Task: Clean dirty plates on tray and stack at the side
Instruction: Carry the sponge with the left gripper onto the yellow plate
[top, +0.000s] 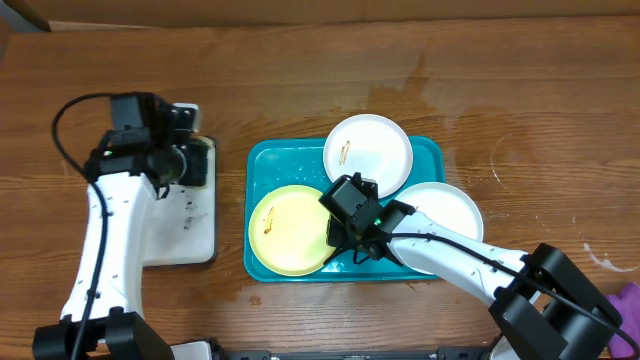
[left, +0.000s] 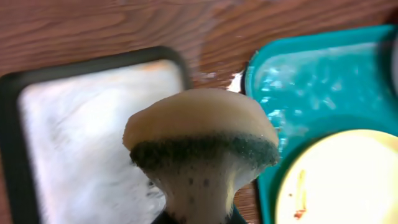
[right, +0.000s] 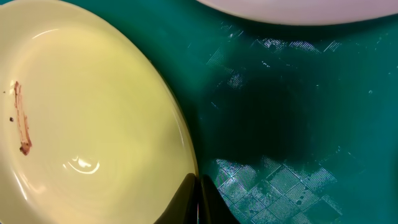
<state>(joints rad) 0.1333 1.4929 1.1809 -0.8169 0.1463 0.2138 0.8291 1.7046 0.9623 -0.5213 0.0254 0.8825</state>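
The teal tray (top: 290, 165) holds a yellow-green plate (top: 285, 230) with a red-brown smear and a white plate (top: 367, 150) with an orange smear. A second white plate (top: 445, 215) lies over the tray's right rim. My right gripper (right: 199, 199) is shut on the yellow-green plate (right: 93, 112) at its right rim, one finger on the plate and one on the tray side. My left gripper (left: 196, 214) is shut on a yellow sponge with a green scouring layer (left: 199, 143), held above the small white tray (left: 81, 124) left of the teal tray (left: 311, 81).
The white tray with a black rim (top: 185, 230) lies left of the teal tray, speckled and wet. A wet patch darkens the wood (top: 420, 85) behind the teal tray. A purple object (top: 628, 298) shows at the right edge.
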